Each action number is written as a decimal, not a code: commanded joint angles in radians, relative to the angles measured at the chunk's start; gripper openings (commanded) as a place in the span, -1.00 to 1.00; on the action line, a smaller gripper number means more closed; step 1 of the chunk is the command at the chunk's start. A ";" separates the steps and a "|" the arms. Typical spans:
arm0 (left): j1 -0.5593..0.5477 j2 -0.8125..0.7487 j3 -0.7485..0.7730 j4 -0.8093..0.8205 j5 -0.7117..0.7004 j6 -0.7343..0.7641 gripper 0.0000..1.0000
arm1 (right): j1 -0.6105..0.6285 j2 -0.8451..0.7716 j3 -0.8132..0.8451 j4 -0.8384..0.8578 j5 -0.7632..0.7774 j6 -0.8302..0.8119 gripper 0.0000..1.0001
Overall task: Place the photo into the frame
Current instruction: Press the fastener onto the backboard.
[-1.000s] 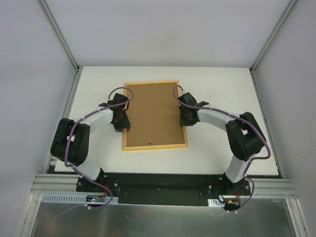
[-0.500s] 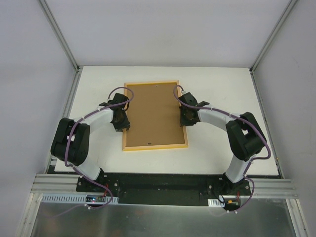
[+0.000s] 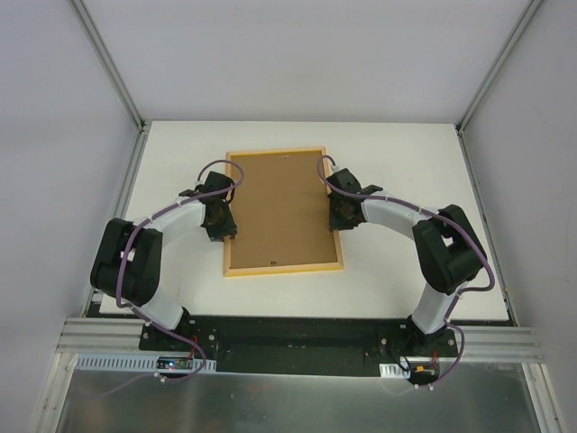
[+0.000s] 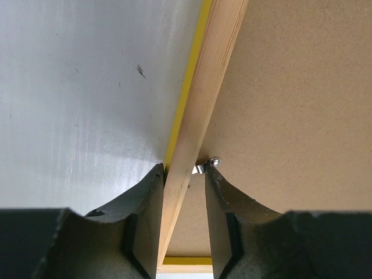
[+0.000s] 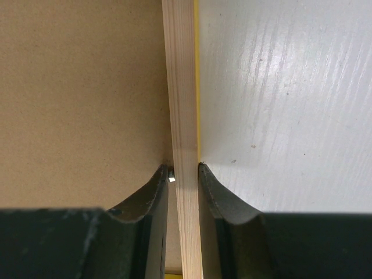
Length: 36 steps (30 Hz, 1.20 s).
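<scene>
frame: lying back-up mid-worktop, brown backing panel sitting inside it
left gripper: jaws narrow, straddling the frame's left rail, inner one standing just off the wood
right gripper: jaws pinching the right rail

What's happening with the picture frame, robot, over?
Right claw shut on right rail of thin yellow-fronted wooden frame. Left claw straddles left rail, grip unclear. Brown hardboard backing panel sits in frame; photo unseen.
</scene>
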 commanded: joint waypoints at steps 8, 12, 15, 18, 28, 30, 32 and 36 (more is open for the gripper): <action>-0.009 -0.032 -0.045 -0.033 0.040 0.048 -0.25 | -0.008 0.004 -0.022 0.006 0.003 -0.012 -0.99; -0.009 -0.037 -0.054 -0.033 0.040 0.051 -0.26 | -0.010 0.007 -0.022 0.008 0.000 -0.012 -0.99; -0.008 -0.039 -0.062 -0.035 0.025 0.047 -0.34 | -0.010 0.009 -0.022 0.008 0.000 -0.013 -0.99; -0.006 -0.034 -0.065 -0.035 0.014 0.044 -0.45 | -0.010 0.010 -0.022 0.009 -0.005 -0.015 -0.99; -0.006 0.030 -0.020 -0.018 0.002 0.019 -0.58 | -0.011 0.018 -0.028 0.018 -0.015 -0.018 -0.99; -0.006 0.044 -0.010 -0.013 0.002 0.012 -0.58 | -0.011 0.018 -0.026 0.020 -0.017 -0.019 -0.99; -0.006 0.056 0.000 -0.009 -0.009 -0.002 -0.59 | -0.013 0.018 -0.028 0.023 -0.018 -0.019 -0.99; -0.006 0.084 0.004 0.013 -0.012 -0.047 -0.62 | -0.013 0.021 -0.030 0.029 -0.023 -0.019 -0.99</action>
